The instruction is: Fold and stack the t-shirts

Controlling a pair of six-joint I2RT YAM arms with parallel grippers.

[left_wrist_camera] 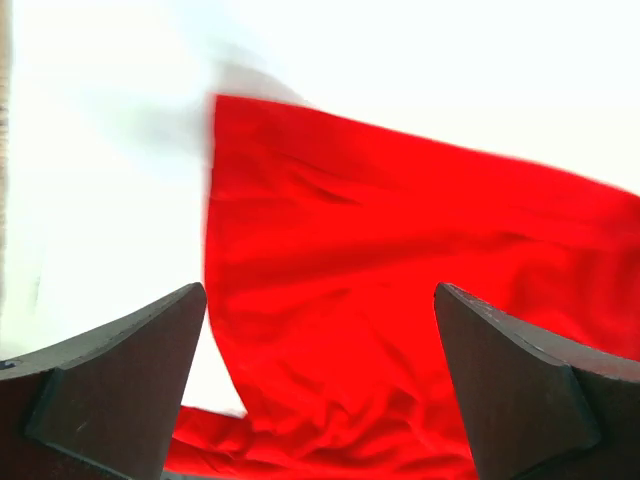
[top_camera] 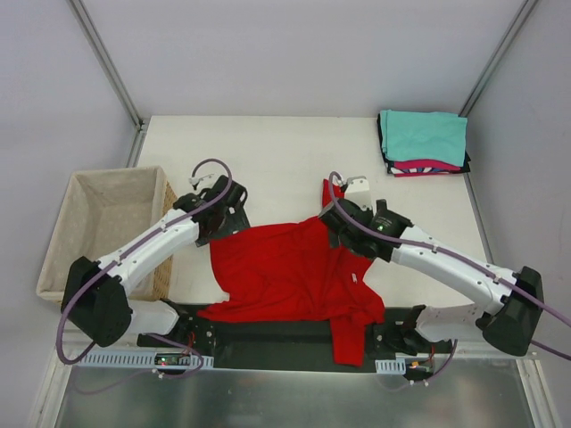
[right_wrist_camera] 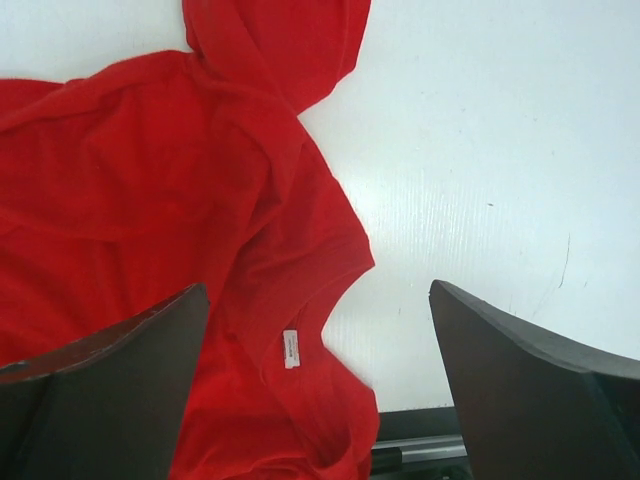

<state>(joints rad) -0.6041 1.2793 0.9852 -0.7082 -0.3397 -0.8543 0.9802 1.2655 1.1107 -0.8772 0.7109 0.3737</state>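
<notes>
Top external alone shows the folded stack (top_camera: 425, 135), seemingly three t-shirts

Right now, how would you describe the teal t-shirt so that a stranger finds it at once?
On the white table, the far right corner holds a stack of folded shirts. The teal t-shirt is on top; it alone is teal, while the red t-shirt lies unfolded at the near edge.
</notes>
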